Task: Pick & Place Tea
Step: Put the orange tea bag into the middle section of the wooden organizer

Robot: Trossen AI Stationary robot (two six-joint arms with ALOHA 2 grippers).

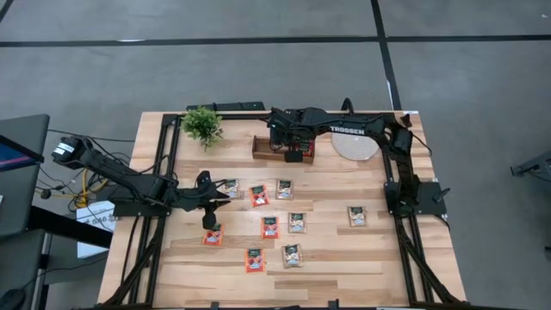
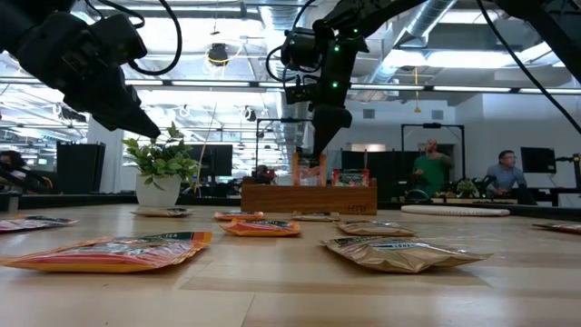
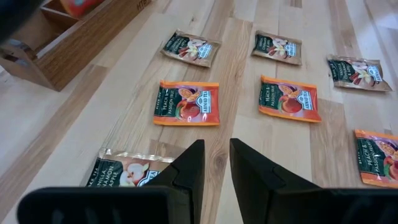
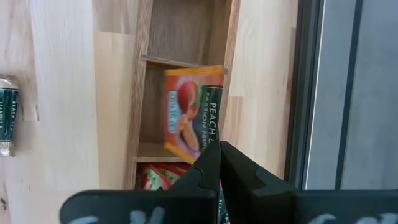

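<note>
Closest to the low camera, a red-orange sachet (image 2: 118, 252) and a pale sachet (image 2: 395, 252) lie flat on the tabletop (image 1: 344, 258). Above the wooden tray (image 1: 269, 153), the right hand (image 4: 219, 163) is clenched on an orange peach sachet (image 4: 193, 115), which stands in the middle compartment just ahead of its fingertips. More sachets sit in the compartment beside it. Apart from the tray, the left hand (image 3: 215, 163) hovers slightly parted and holding nothing, with tea sachets spread on the tabletop ahead of it.

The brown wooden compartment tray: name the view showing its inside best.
The right wrist view: the brown wooden compartment tray shows open compartments, one holding an orange sachet. High view: arm-covered. Low view: front wall only. Left wrist view: a corner.
</note>
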